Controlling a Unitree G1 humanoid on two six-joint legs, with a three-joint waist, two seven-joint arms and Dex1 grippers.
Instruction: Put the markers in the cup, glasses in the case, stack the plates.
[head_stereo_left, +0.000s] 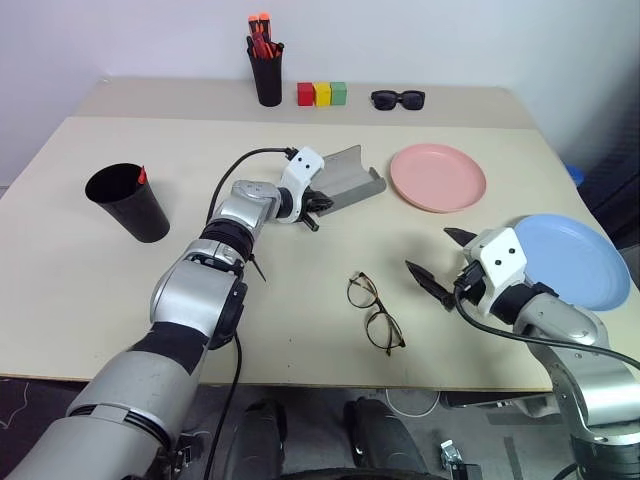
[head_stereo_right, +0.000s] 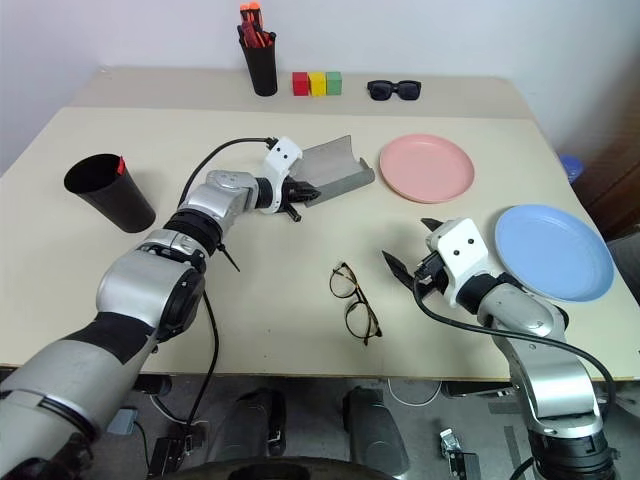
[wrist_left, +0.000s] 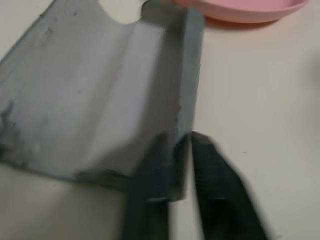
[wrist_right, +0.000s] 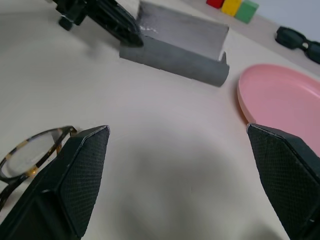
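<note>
Pinching 1 open case (head_stereo_left: 348, 178) wall, L fingers (wrist_left: 150, 200); R fingers (wrist_right: 75, 180) spread; 2 plates; 1 glasses (head_stereo_left: 375, 312).

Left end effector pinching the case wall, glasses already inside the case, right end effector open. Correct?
Not quite. The glasses aren't in the case; the left eye view shows them lying on the table in front of it, near the right end effector. The rest holds: the left end effector is shut on the case wall and the right is open.

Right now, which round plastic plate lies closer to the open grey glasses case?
The salmon pink plate, just beside the open grey case; the light blue plate sits at the table's right edge.
</note>
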